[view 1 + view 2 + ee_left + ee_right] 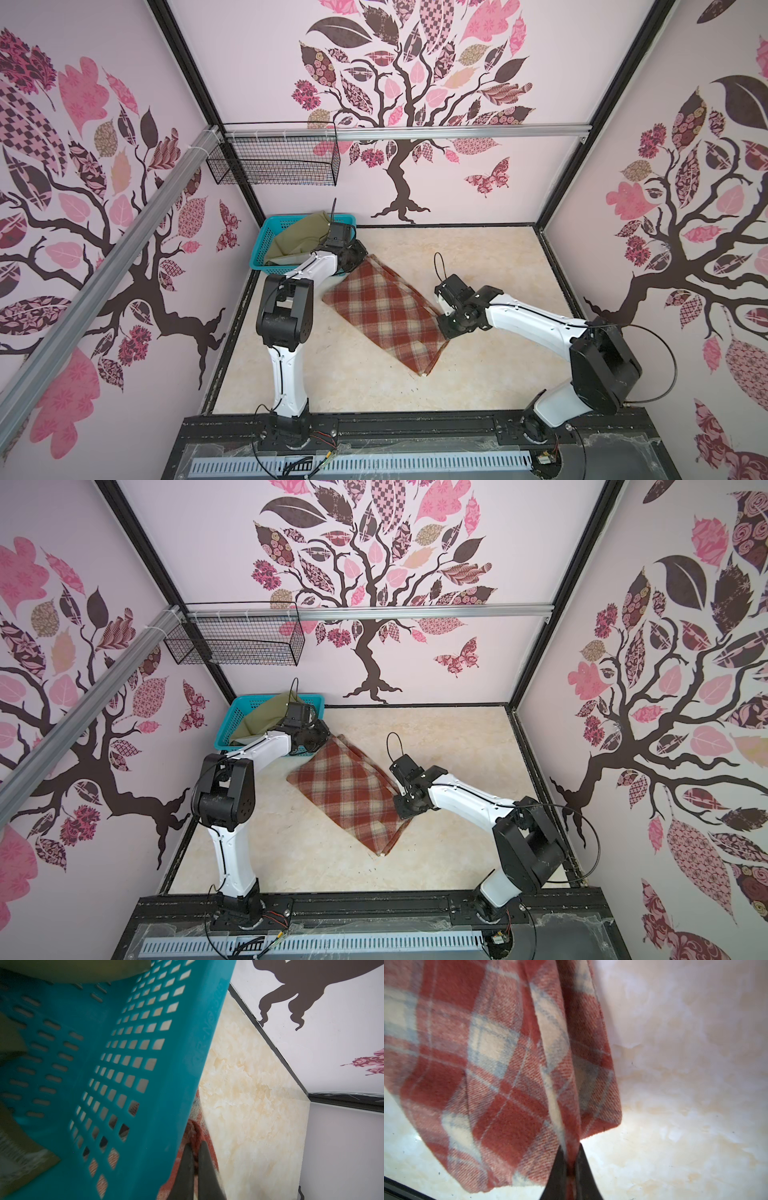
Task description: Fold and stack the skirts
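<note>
Marbled tabletop [478, 257] bears plaid skirt [382, 311]; turquoise basket [259, 245] crowds left hand [196, 1148].

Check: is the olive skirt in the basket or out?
In. The olive skirt lies crumpled inside the basket, unfolded.

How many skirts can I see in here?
2. The plaid skirt lies on the table in the middle; the olive-green skirt sits in the turquoise basket at the back left. More could be hidden beneath it.
</note>
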{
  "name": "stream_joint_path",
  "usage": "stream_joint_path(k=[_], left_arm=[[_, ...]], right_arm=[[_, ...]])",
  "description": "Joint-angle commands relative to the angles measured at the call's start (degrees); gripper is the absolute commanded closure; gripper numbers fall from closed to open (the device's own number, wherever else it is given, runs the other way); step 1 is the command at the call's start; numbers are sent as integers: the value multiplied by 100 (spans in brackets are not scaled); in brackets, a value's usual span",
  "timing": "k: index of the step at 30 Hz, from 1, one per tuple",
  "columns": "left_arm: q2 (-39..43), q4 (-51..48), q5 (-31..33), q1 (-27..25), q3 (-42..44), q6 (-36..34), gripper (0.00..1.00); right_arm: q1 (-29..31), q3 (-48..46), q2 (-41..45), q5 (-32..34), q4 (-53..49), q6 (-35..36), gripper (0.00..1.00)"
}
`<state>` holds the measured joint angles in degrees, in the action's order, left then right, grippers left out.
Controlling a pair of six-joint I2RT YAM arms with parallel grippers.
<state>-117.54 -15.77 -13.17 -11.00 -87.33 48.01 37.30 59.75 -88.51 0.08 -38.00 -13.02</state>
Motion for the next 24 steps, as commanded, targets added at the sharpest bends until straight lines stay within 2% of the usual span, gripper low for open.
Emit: stream_joint_path(k=[1,14,18,24], left_arm=[[113,151,-1,30,-172,-3,100],[205,159,95,14,-185,16,100],[158,176,95,18,-190,24,100],[139,278,69,13,-120,59,100]], right_arm=[[-22,222,187,229,-392,12,100],[-22,244,198,792,-367,-54,100],[-22,274,181,1162,-370,-63,100],[-21,345,222,1289,-445,-129,100]])
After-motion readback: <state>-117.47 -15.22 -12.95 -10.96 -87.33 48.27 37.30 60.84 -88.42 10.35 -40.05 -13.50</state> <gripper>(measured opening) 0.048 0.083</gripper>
